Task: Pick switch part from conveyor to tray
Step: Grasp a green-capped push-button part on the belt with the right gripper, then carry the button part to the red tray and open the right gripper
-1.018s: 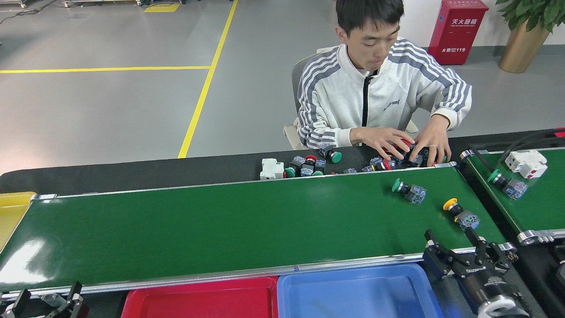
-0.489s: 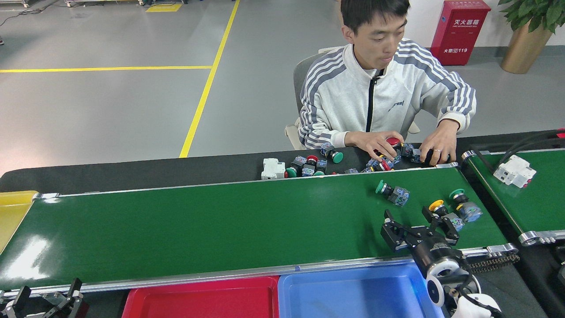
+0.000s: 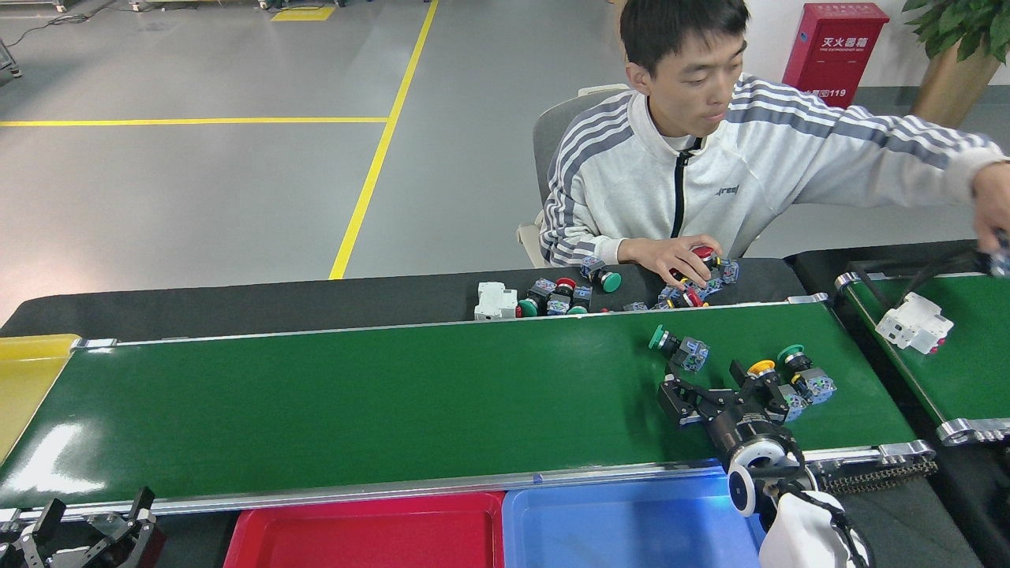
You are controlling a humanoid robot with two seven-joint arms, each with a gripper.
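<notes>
The right gripper, jaws standing apart, is hovering beside the small rigid yellow-capped plastic switch part; gripping its blocky body seems best.

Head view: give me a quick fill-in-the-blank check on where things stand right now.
1. The right gripper hangs over the conveyor with its jaws ____.
2. The switch part nearest that gripper has a ____ cap.
3. Below the conveyor's near rail, the blue tray sits to the right of the ____ tray.
4. The left gripper sits low at the ____ corner of the view.

Missing words: open; yellow; red; bottom-left
</notes>
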